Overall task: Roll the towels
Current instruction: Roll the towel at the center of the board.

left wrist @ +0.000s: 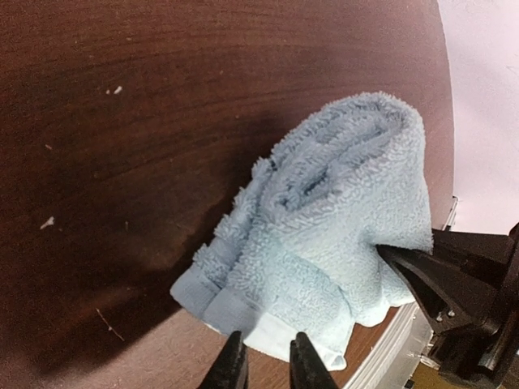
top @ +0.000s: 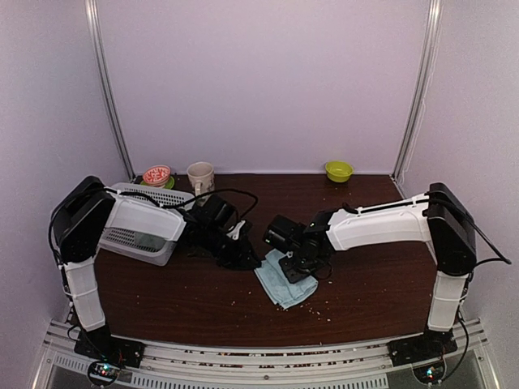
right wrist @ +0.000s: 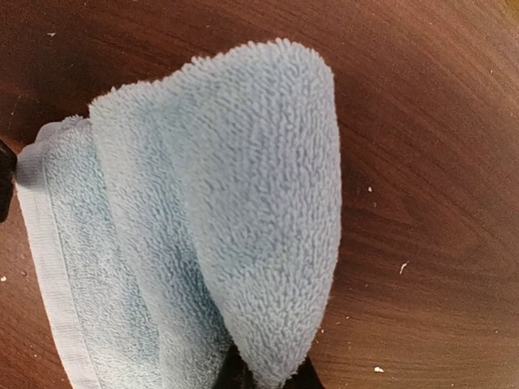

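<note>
The light blue towel (right wrist: 211,203) hides most of the right tool (right wrist: 269,374).

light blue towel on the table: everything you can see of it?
The light blue towel is looped terry with a paler flat-woven hem, lying mid-way across the dark wood table, partly rolled, one fold lifted. The right gripper pinches that fold; the left gripper sits at the hem, grip unclear.

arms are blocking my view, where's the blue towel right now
In the top view the blue towel lies mid-table, nearer the front edge, with the left gripper at its left and the right gripper over it.
</note>
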Robot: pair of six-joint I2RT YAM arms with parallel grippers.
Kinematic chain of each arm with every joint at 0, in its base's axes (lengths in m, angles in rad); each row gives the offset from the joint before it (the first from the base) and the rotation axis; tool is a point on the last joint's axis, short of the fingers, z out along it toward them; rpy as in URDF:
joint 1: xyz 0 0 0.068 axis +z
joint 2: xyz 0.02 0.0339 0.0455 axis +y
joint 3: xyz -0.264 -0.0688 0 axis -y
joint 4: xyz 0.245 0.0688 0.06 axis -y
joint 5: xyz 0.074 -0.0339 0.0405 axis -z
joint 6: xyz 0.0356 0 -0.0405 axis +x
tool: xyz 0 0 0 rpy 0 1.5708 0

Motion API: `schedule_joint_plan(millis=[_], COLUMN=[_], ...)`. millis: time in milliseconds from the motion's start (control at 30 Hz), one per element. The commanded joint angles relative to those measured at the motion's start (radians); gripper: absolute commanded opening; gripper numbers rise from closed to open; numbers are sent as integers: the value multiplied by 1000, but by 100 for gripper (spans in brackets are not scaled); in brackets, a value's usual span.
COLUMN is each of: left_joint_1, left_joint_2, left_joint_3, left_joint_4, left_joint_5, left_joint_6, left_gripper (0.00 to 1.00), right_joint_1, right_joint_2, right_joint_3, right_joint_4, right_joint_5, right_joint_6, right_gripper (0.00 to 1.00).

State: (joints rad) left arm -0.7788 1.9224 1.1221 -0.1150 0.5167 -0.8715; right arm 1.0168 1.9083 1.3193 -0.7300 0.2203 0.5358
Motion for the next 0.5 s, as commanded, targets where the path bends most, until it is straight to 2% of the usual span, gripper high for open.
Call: schedule_joint_plan(millis=[0, 467], left_joint_1=[-8, -42], left_joint_2=[-29, 29], left_joint_3=[-22, 58], left_joint_4=[92, 137], left_joint_5=[24, 46], left_joint_6=[-42, -72], left_gripper=[18, 18], right_joint_1=[20, 51], right_joint_2=[15, -4], right_joint_3=[-3, -8], right_joint_4=[-26, 20], right_joint_5=[78, 34], right_joint_6=[44, 57], right_gripper=[0, 0])
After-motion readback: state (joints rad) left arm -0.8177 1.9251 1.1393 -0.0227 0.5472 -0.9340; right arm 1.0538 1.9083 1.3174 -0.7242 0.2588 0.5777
